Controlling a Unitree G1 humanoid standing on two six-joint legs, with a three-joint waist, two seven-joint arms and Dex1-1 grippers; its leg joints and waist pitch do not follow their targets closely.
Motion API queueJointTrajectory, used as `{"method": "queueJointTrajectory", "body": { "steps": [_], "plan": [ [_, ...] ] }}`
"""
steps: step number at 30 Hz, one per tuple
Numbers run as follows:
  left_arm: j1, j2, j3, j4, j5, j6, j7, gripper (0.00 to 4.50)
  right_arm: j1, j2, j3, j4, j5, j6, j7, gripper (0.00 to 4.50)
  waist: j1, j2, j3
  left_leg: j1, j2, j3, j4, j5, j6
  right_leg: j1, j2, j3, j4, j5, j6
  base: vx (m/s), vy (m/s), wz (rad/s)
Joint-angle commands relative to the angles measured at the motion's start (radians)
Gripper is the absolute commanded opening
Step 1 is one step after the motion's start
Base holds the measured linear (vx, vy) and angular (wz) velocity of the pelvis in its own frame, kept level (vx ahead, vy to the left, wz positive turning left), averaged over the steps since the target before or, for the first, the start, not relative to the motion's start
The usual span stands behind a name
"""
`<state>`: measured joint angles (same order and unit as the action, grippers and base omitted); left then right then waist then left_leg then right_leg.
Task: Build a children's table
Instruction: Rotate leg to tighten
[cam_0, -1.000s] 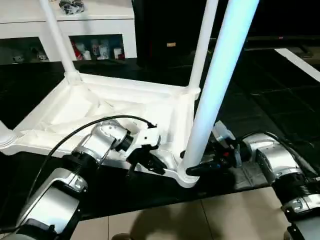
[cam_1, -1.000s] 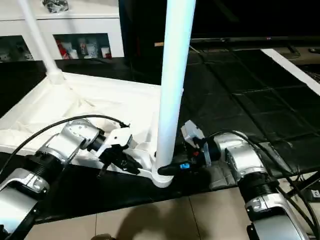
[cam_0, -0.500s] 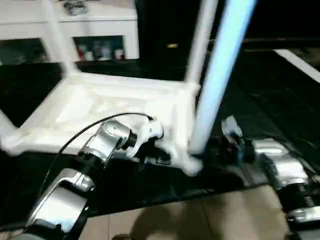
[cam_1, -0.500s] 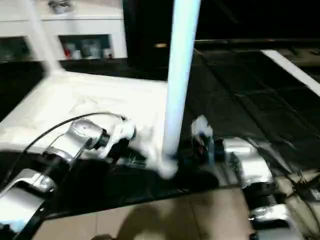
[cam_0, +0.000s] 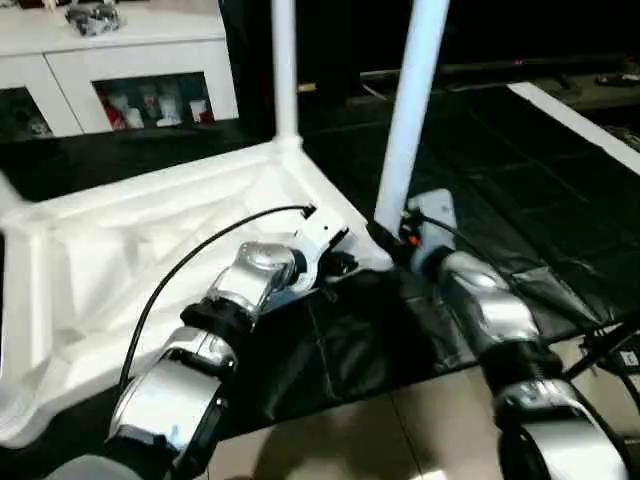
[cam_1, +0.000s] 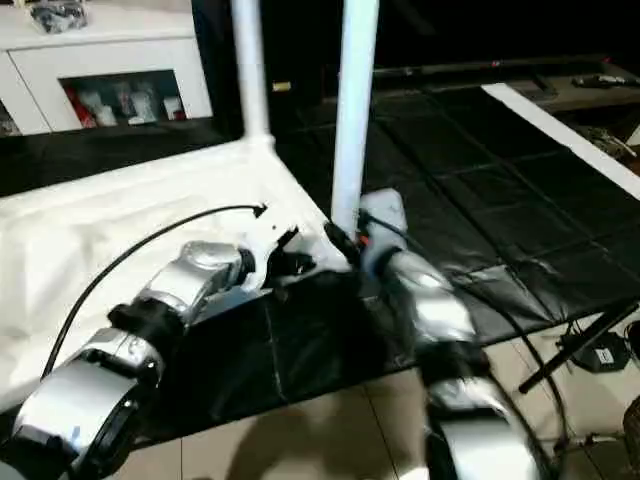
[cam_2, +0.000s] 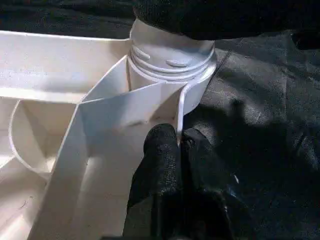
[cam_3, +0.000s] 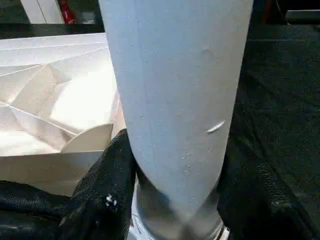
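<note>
Left claw (cam_2: 179, 150) pinches the tabletop (cam_2: 60, 65) rim; right claw (cam_3: 172, 175) clasps a leg (cam_3: 175, 85).

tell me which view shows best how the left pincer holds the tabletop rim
The left wrist view: the left pincer is shut on the thin rim of the tabletop just below the corner socket. The left eye view shows the pincer at that edge from above, the contact hidden. The right wrist view shows the leg.

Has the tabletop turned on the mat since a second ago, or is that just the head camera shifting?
Yes. The tabletop has swung against the black mat: its near corner with the leg now points right, toward the right arm.
</note>
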<state>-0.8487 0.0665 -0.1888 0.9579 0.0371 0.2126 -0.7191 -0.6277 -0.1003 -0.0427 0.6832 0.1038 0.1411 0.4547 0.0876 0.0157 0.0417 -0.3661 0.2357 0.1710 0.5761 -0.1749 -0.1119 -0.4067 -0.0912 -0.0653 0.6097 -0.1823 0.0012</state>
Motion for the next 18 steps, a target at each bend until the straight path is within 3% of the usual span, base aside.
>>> {"method": "queueJointTrajectory", "body": {
  "steps": [1, 5, 8, 9, 10, 13, 14, 16, 18],
  "plan": [
    [-0.039, -0.046, 0.002, -0.013, -0.004, -0.028, 0.022, 0.0, 0.012, 0.087, 0.086, 0.008, 0.007, 0.02, 0.073, 2.67, 0.006, -0.013, -0.069, 0.004, -0.019, 0.015, -0.054, -0.113, 0.069, 0.066, -0.034, 0.029, -0.057, -0.015, -0.255, 0.0, 0.0, 0.0],
    [-0.035, -0.024, -0.007, -0.011, 0.004, -0.048, -0.016, 0.0, 0.025, 0.062, 0.089, -0.012, 0.013, 0.018, 0.122, 3.1, 0.004, -0.013, -0.067, 0.004, -0.019, 0.015, -0.055, -0.123, 0.07, 0.065, -0.035, 0.031, -0.06, -0.047, -0.247, 0.0, 0.0, 0.0],
    [-0.031, -0.008, -0.009, -0.016, 0.002, -0.056, -0.047, 0.0, 0.039, 0.037, 0.101, -0.039, 0.018, 0.019, 0.172, 3.36, 0.004, -0.013, -0.068, 0.004, -0.017, 0.014, -0.054, -0.111, 0.075, 0.066, -0.035, 0.03, -0.057, -0.022, -0.25, 0.0, 0.0, 0.0],
    [-0.024, 0.015, -0.015, -0.026, -0.002, -0.063, -0.094, 0.0, 0.062, -0.004, 0.114, -0.077, 0.026, 0.022, 0.243, 3.49, 0.005, -0.004, -0.068, 0.005, -0.017, 0.014, -0.053, -0.11, 0.075, 0.065, -0.035, 0.03, -0.056, -0.014, -0.253, 0.0, 0.0, 0.0],
    [-0.022, 0.02, -0.016, -0.028, -0.003, -0.064, -0.105, 0.0, 0.066, -0.012, 0.116, -0.085, 0.029, 0.021, 0.258, 3.56, 0.008, -0.01, -0.07, 0.007, -0.018, 0.016, -0.051, -0.107, 0.084, 0.067, -0.033, 0.031, -0.056, 0.012, -0.255, 0.0, 0.0, 0.0],
    [0.003, 0.077, -0.046, -0.06, 0.0, -0.1, -0.236, 0.0, 0.115, -0.111, 0.13, -0.157, 0.06, 0.018, 0.419, 3.69, 0.009, -0.006, -0.068, 0.003, -0.018, 0.015, -0.05, -0.108, 0.096, 0.068, -0.033, 0.03, -0.053, 0.043, -0.269, 0.0, 0.0, 0.0],
    [0.011, 0.091, -0.057, -0.068, 0.002, -0.117, -0.275, 0.0, 0.124, -0.136, 0.132, -0.17, 0.068, 0.016, 0.459, 3.94, 0.012, -0.009, -0.07, 0.005, -0.016, 0.015, -0.049, -0.116, 0.101, 0.07, -0.033, 0.029, -0.053, 0.045, -0.274, 0.0, 0.0, 0.0],
    [0.011, 0.091, -0.057, -0.068, 0.002, -0.117, -0.275, 0.0, 0.124, -0.136, 0.132, -0.17, 0.068, 0.016, 0.459, 4.06, 0.014, -0.008, -0.069, 0.003, -0.015, 0.016, -0.049, -0.123, 0.103, 0.07, -0.033, 0.029, -0.053, 0.039, -0.278, 0.0, 0.0, 0.0],
    [0.037, 0.142, -0.1, -0.107, 0.004, -0.174, -0.427, 0.0, 0.144, -0.225, 0.142, -0.197, 0.087, 0.004, 0.607, 4.11, 0.021, -0.011, -0.065, 0.006, -0.012, 0.017, -0.052, -0.16, 0.091, 0.067, -0.035, 0.028, -0.059, -0.042, -0.27, 0.0, 0.0, 0.0]
  ]
}}
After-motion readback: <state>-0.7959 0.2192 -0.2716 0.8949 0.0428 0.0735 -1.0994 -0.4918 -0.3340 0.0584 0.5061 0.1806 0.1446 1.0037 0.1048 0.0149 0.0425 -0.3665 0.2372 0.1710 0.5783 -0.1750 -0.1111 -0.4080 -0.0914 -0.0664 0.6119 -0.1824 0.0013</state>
